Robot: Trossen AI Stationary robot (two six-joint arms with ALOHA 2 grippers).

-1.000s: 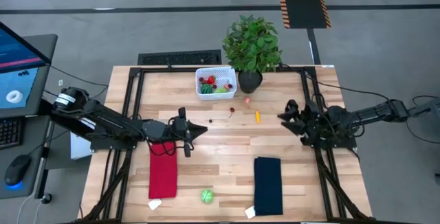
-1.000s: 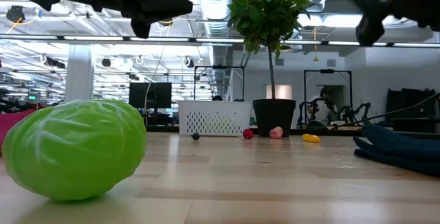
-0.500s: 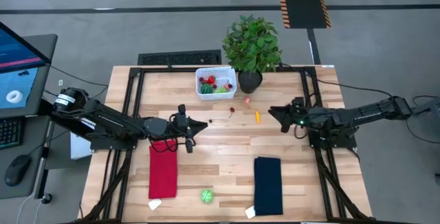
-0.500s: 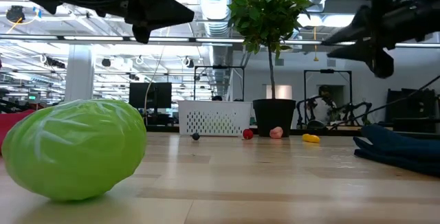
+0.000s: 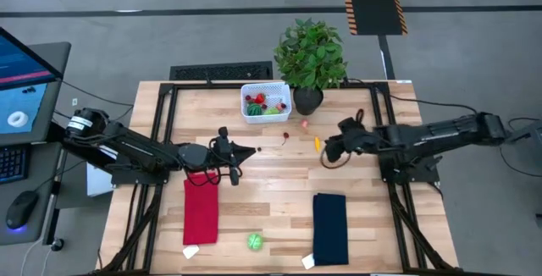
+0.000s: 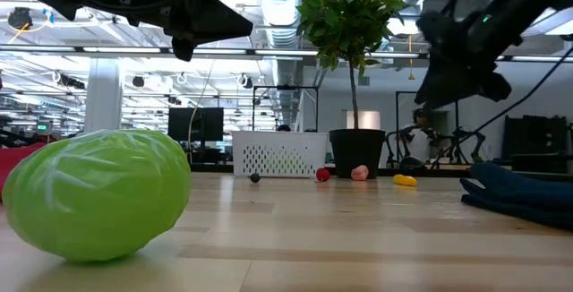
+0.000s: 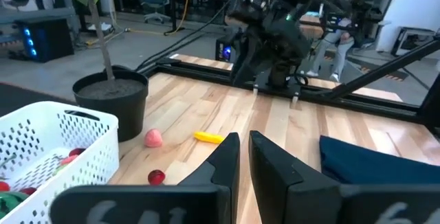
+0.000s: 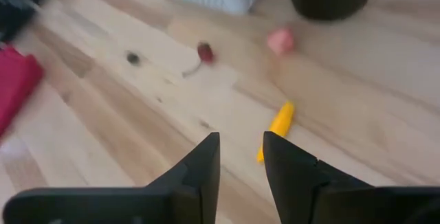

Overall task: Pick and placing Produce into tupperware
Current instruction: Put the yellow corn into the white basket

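Yellow is the colour to watch — a small yellow-orange elongated toy vegetable (image 5: 317, 144) lies on the bare wooden desk (image 5: 271, 191), and the right gripper (image 5: 329, 151) hangs just beside it, on the side away from the basket. In the right wrist view that piece (image 8: 280, 125) sits straight ahead of the two dark fingers (image 8: 199, 165), just past their tips, with its long axis running roughly along the reach line and slightly slanted. The jaws are partly apart with nothing between them, so a small wrist turn looks needed to close across the narrow width rather than end to end.

The left gripper (image 5: 251, 150) waits over mid-desk near the top of the red folded cloth (image 5: 201, 208), its jaws together and empty; it's well farther from the yellow piece, so the right arm looks like the one for this pick.

Nearby loose produce: a small pink piece (image 5: 305, 124) and a small red cherry-like piece (image 5: 285, 136), both between the yellow one and the white perforated plastic basket (image 5: 266, 102), which already holds red and green bits. The black pot of the leafy green plant (image 5: 310, 98) stands just beside the basket — that's the edge to stay clear of on the carry. Open desk all around the yellow piece otherwise. A green round toy cabbage (image 5: 255, 241) sits well apart near the front edge, between the red cloth and the dark blue folded cloth (image 5: 329, 228).
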